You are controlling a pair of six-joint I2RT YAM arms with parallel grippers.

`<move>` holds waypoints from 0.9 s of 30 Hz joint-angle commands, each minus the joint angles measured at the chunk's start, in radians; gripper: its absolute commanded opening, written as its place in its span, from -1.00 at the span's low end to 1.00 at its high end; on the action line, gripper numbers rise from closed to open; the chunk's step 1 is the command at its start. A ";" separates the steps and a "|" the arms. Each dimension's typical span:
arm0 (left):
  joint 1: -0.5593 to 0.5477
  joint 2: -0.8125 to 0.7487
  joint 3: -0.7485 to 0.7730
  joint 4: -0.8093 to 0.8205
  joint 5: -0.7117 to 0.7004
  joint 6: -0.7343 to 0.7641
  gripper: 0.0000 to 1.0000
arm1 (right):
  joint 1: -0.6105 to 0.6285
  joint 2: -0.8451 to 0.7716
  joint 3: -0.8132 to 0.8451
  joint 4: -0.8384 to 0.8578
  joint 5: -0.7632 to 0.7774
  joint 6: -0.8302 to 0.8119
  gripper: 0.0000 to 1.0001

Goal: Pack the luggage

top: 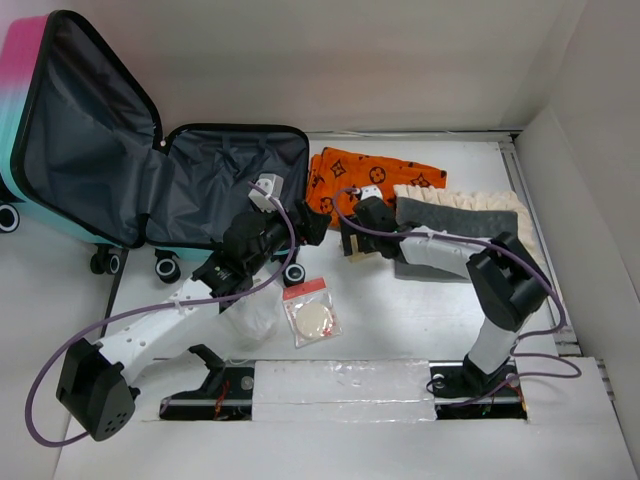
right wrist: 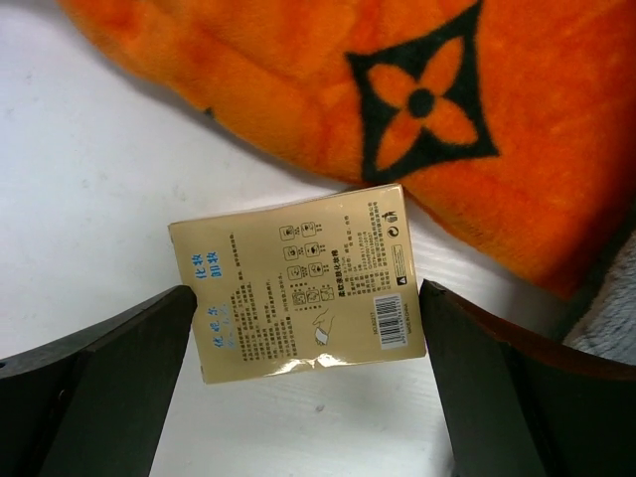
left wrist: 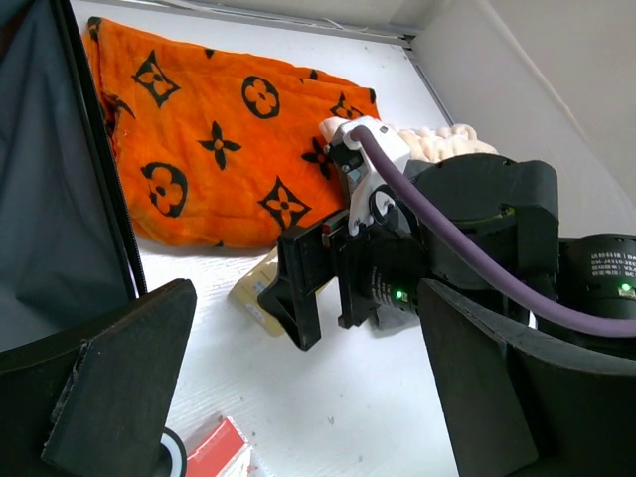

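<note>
luggage (top: 212, 190): lies open at the far left of the table (top: 410, 310), one half flat on the top, the other propped up to its left and hanging past the table's left edge
luggage shell: hard, pink fading into teal, with black trim round the rim
luggage lining: dark grey cloth, slack and creased, bare in both halves
wheels (top: 165, 268): black with white hubs, along the near edge of the flat half
left gripper (top: 308, 225): fingers spread wide with nothing between them, just beside the near right corner of the luggage
right gripper (top: 350, 243): jaws wide apart, one finger on each side of the gold packet (right wrist: 303, 288); it grips nothing
gold packet: flat shiny rectangle with small print and a barcode, lying on the table against the near edge of the orange blanket (top: 385, 180)
orange blanket: plush fleece with black flower and diamond motifs, folded just right of the luggage
cream cloth (top: 470, 197): nubbly, fluffy, right of the blanket
grey towel (top: 455, 225): folded soft pile, overlapping the near side of the cream cloth
clear bag (top: 312, 315): see-through pouch with a red header and a round white pad inside, between the two arms
crowding: the two grippers stand close together, nearly facing, by the near edge of the blanket
purple cable (top: 290, 240): loops from each wrist along its arm
</note>
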 commanded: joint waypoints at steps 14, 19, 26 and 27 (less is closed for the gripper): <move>-0.001 -0.009 0.004 -0.032 -0.025 0.004 0.77 | 0.085 -0.164 -0.164 -0.002 -0.207 0.037 0.91; -0.001 0.062 -0.043 0.026 0.021 0.032 0.83 | 0.096 -0.477 -0.221 -0.074 -0.100 0.089 1.00; -0.196 0.258 0.013 0.079 0.051 0.333 0.96 | 0.021 -0.823 -0.198 -0.219 0.112 0.120 1.00; -0.241 0.296 0.046 0.054 -0.003 0.381 0.99 | 0.005 -0.851 -0.198 -0.219 0.124 0.120 1.00</move>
